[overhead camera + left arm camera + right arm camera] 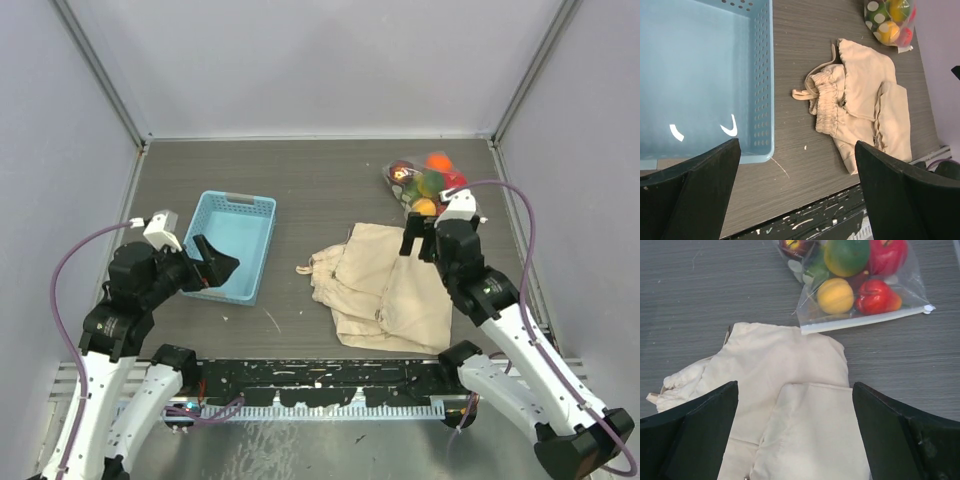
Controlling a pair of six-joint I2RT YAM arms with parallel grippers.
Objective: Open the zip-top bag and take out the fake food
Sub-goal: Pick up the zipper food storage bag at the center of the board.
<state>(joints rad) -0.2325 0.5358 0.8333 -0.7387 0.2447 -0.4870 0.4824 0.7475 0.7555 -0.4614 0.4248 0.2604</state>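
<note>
Overhead view. I read the zip-top bag (425,180) at about 1 o'clock on the table (320,180), near the far right corner, lying flat. The fake food (437,162) sits inside it: orange, red, yellow, green and dark maroon pieces packed together behind clear, white-spotted plastic.

Right wrist view. The zip strip (865,319) runs along the bag's near edge. At its left end it meets the far edge of the cloth drawstring bag (385,285). I cannot tell whether the two touch or overlap there, nor whether the strip is sealed.

Surroundings. The beige cloth bag lies crumpled at 6 o'clock of the zip-top bag, with its drawstring (305,269) trailing out at 9 o'clock. The light blue basket (240,200) stands well apart, at about 9 o'clock on the table.

Grippers. The right gripper (421,238) hangs over the cloth bag's far edge with its jaws wide apart and nothing between them. The left gripper (218,268) hovers over the basket's near right rim, jaws likewise spread and holding nothing.

Obstructions. From overhead, the right gripper covers the zip-top bag's near edge. Both wrist views cut off the bag's far part at the top of the frame, so I cannot count the pieces. The dark fingers fill the lower corners of both wrist views.
</note>
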